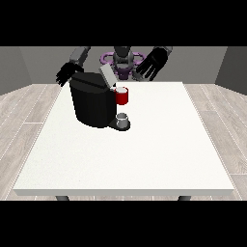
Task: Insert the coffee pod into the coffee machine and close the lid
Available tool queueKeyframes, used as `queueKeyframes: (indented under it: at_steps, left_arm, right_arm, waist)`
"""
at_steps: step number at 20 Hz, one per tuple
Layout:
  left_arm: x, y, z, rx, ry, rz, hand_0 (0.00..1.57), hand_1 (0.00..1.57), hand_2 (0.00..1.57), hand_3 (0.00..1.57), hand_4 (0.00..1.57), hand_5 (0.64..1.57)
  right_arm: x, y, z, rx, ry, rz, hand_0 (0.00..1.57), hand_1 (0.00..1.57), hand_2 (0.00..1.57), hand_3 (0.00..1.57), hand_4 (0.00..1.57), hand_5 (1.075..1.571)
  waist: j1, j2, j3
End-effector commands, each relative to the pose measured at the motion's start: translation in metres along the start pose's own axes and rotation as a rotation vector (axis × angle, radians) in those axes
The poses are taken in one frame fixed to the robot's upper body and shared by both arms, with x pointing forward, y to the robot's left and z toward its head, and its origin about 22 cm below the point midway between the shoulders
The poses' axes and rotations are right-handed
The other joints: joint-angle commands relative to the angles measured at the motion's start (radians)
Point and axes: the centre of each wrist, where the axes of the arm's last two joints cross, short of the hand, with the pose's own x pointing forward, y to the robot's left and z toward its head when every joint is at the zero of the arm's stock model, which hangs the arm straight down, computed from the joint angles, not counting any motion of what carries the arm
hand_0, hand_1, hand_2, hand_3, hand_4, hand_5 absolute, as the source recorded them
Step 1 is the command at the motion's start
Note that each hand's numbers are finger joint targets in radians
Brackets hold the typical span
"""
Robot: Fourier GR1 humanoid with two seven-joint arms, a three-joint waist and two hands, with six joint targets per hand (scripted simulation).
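White and matte, the tabletop spreads wide and bare toward its near edge, with open room along the view's right side too. The black, rounded coffee machine stands toward the far edge at the view's left, its grey lid tilted up. A red thing at the machine sits at its front; below it a small grey thing rests on the machine's base, and I cannot tell whether it is the pod. The robot hand at the view's right hangs raised with fingers spread, holding nothing. The robot hand at the view's left hovers just behind the machine, fingers splayed downward.
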Motion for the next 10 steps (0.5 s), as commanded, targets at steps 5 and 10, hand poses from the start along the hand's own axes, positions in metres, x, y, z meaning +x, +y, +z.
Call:
queueKeyframes:
  at_steps: [5, 10]
  left_arm:
    - [-0.041, -0.079, 0.024, 0.053, -0.006, 0.531, 0.00, 0.00, 0.00, 0.00, 0.00, 1.571]
    - [-0.081, -0.124, 0.064, -0.015, 0.096, 0.654, 0.00, 0.00, 0.00, 0.00, 0.00, 1.571]
  right_arm:
    - [-0.034, -0.020, 0.031, -0.090, 0.089, 0.017, 0.00, 0.00, 0.00, 0.00, 0.40, 1.571]
    - [-0.046, -0.053, 0.054, -0.086, 0.152, 0.082, 0.00, 0.00, 0.00, 0.00, 0.49, 1.571]
  waist:
    - [0.092, -0.137, -0.0008]
    - [0.162, -0.308, -0.0002]
